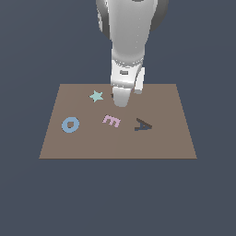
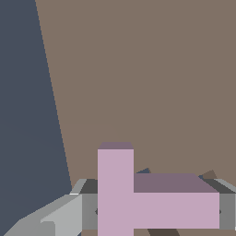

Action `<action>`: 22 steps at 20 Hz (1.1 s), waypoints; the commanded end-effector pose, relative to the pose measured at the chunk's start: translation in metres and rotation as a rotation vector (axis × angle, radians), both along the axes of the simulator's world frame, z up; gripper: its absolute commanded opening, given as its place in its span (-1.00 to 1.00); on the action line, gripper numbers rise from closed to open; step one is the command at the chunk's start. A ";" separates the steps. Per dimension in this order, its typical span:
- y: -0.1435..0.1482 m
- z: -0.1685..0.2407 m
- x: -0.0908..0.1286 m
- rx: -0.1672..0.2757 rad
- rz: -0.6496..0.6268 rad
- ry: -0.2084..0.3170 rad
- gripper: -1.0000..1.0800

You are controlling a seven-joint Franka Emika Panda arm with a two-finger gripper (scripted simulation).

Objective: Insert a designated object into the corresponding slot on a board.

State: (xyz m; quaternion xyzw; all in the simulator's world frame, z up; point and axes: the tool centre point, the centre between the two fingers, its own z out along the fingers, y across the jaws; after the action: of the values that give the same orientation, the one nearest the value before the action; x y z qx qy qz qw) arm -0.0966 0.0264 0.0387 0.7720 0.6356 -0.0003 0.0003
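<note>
The brown board [image 1: 161, 138] lay flat on the dark blue-grey surface [image 1: 27, 198], filling the middle of the exterior view. The white arm [image 1: 126, 41] came down from above over the board's far edge, hiding that part of the board; the T-shaped slot could not be made out in either view. On the board, nearer than the arm, sat a dark A-shaped recess [image 1: 143, 125] toward the exterior view's right, a pink letter E [image 1: 111, 120] near the board's centre, a blue ring [image 1: 70, 124] toward the exterior view's left, and a pale teal star [image 1: 96, 96] at the far side of the board, just beside the arm.

In the wrist view the claw [image 2: 154, 212] was closed on the light-pink T block [image 2: 152, 209], one grey finger [image 2: 69, 214] pressed against the outer side of its crossbar and the other against the tip of its stem. The T was held over a recess in the board's brown face, close to the board's edge where the dark surface began.
</note>
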 end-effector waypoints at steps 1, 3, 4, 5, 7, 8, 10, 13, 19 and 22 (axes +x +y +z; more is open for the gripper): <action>-0.004 0.001 0.003 0.000 0.083 0.000 -1.00; -0.007 0.001 0.006 0.000 0.140 0.000 -1.00; -0.009 0.001 0.007 0.000 0.167 0.000 -1.00; -0.010 0.001 0.009 0.000 0.192 0.000 -1.00; -0.012 0.001 0.011 0.000 0.239 0.000 -1.00; -0.013 0.001 0.012 0.000 0.260 0.000 -1.00; -0.014 0.002 0.014 -0.001 0.299 0.000 -1.00; -0.016 0.002 0.017 -0.001 0.349 0.000 -1.00; -0.018 0.002 0.021 -0.001 0.413 0.001 -1.00; -0.018 0.002 0.022 -0.001 0.427 0.001 -1.00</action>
State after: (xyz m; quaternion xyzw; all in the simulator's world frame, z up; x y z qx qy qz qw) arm -0.0752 0.0079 0.0406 0.6233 0.7820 -0.0008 0.0003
